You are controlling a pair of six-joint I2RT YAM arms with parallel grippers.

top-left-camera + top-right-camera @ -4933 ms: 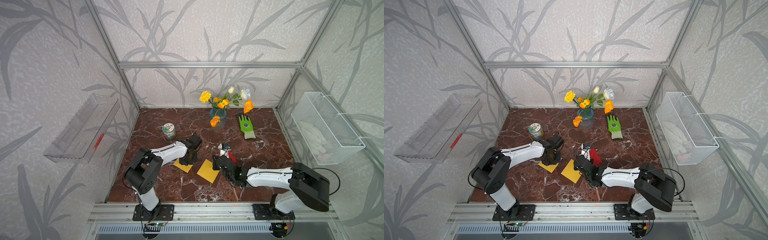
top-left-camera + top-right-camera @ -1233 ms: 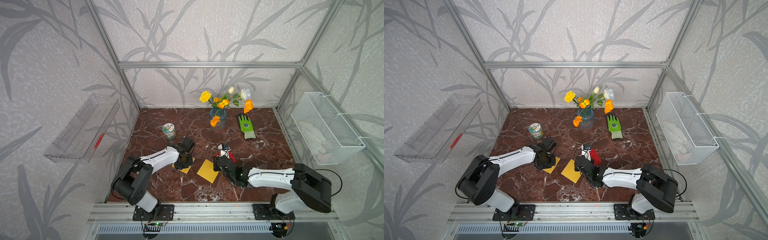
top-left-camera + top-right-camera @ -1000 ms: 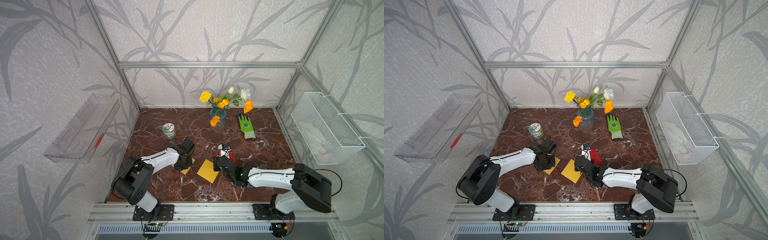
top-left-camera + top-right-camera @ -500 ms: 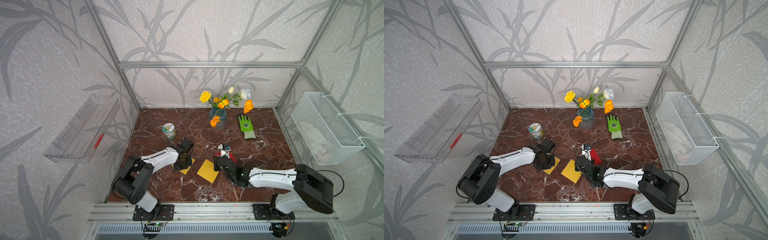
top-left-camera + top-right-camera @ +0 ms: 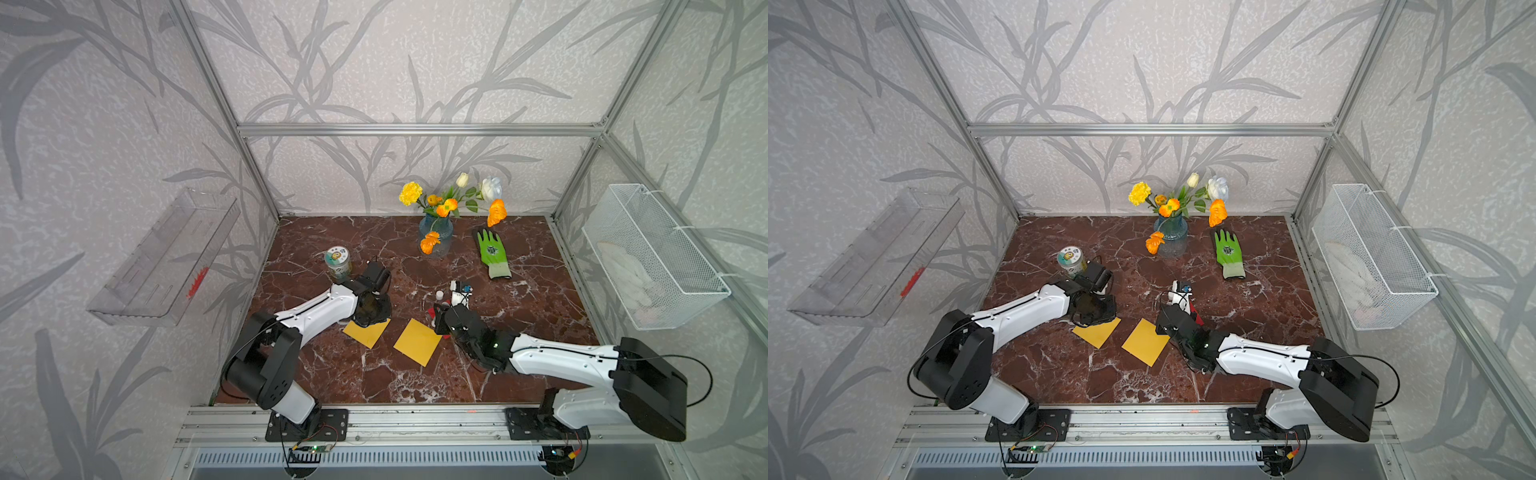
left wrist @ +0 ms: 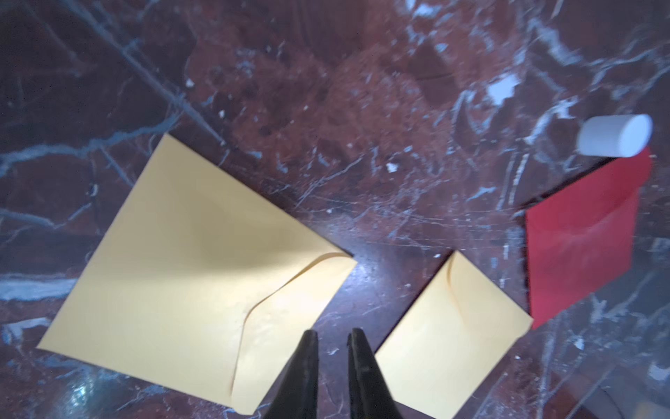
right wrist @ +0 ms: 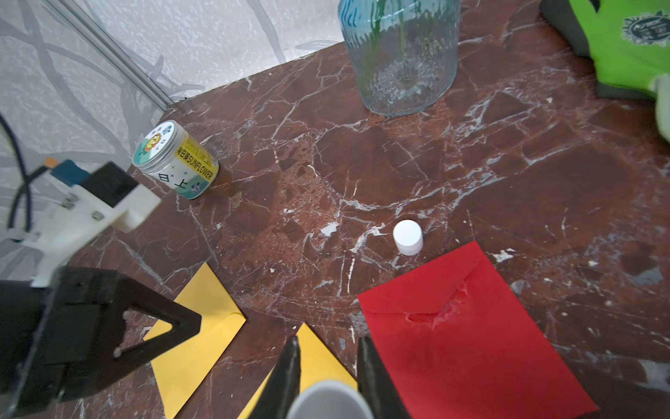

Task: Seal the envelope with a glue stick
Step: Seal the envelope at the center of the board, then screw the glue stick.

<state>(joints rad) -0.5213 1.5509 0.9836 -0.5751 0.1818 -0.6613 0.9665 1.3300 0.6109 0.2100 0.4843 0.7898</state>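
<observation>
Three envelopes lie on the marble table. My left gripper hovers at the flap corner of the left yellow envelope, its jaws a narrow gap apart with bare table showing between them. A second yellow envelope lies beside it, and a red envelope with a torn flap lies further right. My right gripper is shut on the glue stick, held uncapped over the middle yellow envelope. The white cap stands on the table behind the red envelope. In both top views, the grippers sit low near the envelopes.
A sunflower-seed jar stands behind the left arm. A blue glass vase of flowers and a green glove lie at the back. A wire basket hangs on the right wall, a clear shelf on the left.
My left gripper's jaws have parted a little over the left yellow envelope. Since the oldest frames the left arm has shifted left and back. The right arm has risen a little.
</observation>
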